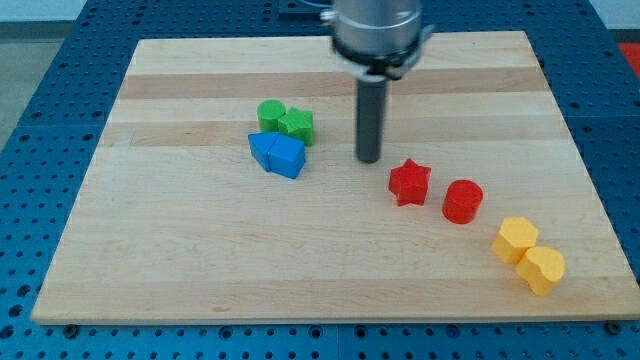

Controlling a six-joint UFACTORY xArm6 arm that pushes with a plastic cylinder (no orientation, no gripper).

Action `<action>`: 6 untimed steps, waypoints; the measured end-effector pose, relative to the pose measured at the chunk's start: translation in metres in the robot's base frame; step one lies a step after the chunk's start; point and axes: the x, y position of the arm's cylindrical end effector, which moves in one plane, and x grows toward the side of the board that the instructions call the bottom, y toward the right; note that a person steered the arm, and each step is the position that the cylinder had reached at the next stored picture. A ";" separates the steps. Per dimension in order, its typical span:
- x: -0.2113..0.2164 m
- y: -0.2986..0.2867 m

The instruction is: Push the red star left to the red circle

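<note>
The red star [409, 183] lies right of the board's middle. The red circle [462, 201] lies just to its right and slightly lower, close but apart. My tip [368, 160] rests on the board up and to the left of the red star, with a small gap between them.
Two green blocks [284, 121] sit side by side left of my tip, with two blue blocks [277, 153] touching just below them. Two yellow blocks [528, 254] lie at the lower right near the wooden board's [200, 260] edge.
</note>
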 end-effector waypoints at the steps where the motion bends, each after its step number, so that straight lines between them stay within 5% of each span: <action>1: -0.037 0.052; 6: 0.024 0.042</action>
